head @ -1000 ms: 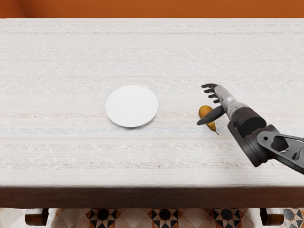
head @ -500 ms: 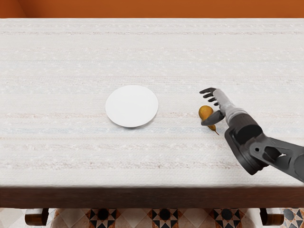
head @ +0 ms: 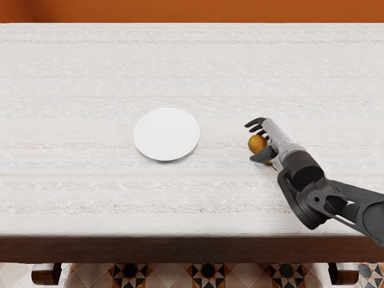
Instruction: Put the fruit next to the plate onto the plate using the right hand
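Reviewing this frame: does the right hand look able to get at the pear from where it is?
Probably yes. The right hand sits beside the pear, fingers beyond it and thumb nearer, nothing lying between.

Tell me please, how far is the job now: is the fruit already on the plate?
Not yet. Done: the right hand is at the pear, which lies on the table to the right of the plate. In hand: the grasp, though I cannot tell whether it is closed. Left: lifting the pear, carrying it to the plate and setting it down there.
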Motion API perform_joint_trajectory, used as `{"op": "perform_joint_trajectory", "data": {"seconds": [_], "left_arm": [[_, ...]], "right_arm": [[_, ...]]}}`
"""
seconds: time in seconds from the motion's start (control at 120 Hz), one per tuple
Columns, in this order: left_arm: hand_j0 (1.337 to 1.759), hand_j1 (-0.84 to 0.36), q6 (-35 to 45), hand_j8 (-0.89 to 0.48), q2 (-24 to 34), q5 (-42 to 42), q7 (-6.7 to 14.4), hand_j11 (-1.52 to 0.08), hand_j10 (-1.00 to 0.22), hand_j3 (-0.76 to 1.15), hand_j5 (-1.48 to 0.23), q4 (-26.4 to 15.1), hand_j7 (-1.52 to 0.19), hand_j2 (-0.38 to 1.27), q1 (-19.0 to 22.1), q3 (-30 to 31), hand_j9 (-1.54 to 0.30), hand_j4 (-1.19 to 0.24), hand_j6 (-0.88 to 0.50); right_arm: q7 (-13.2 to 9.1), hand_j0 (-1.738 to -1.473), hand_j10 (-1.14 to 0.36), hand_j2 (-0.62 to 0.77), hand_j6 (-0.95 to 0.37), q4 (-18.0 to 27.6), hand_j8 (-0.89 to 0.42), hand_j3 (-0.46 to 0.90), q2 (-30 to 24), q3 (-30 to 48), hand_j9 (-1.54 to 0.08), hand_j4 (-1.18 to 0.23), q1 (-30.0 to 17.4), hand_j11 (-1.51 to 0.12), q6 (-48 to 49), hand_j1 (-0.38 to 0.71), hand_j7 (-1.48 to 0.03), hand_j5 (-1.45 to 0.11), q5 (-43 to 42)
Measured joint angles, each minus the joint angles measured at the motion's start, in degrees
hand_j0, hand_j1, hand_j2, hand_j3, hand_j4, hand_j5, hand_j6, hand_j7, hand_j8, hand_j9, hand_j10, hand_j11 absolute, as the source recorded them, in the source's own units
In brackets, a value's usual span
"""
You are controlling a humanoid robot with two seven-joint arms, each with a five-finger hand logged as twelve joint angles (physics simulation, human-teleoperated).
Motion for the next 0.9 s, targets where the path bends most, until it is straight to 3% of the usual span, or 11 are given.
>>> {"op": "perform_joint_trajectory", "data": {"seconds": [0.267, 0.483, 0.9], "left_arm": [[1.658, 0.35, 0.0, 0.0, 0.0, 0.0, 0.0, 0.0, 0.0, 0.0, 0.0, 0.0, 0.0, 0.0, 0.0, 0.0, 0.0, 0.0, 0.0], [1.658, 0.35, 0.0, 0.0, 0.0, 0.0, 0.0, 0.0, 0.0, 0.0, 0.0, 0.0, 0.0, 0.0, 0.0, 0.0, 0.0, 0.0, 0.0], [1.658, 0.35, 0.0, 0.0, 0.0, 0.0, 0.0, 0.0, 0.0, 0.0, 0.0, 0.0, 0.0, 0.0, 0.0, 0.0, 0.0, 0.0, 0.0]], "right_arm": [[0.0, -1.658, -0.47, -0.09, -0.48, 0.0, -0.47, 0.0, 1.1, 0.0, -0.62, -0.48, 0.0, -0.62, 0.0, 0.22, -0.62, -0.62, -0.2], [0.0, -1.658, -0.47, -0.08, -0.5, 0.0, -0.46, 0.0, 1.0, 0.0, -0.65, -0.5, -0.3, -0.65, 0.1, 0.25, -0.65, -0.65, -0.4], [0.0, -1.657, -0.49, 0.06, -0.55, 0.3, -0.49, 0.0, 1.2, 0.3, -0.71, -0.55, 0.5, -0.71, 0.0, 0.25, -0.71, -0.71, -0.2]]}}
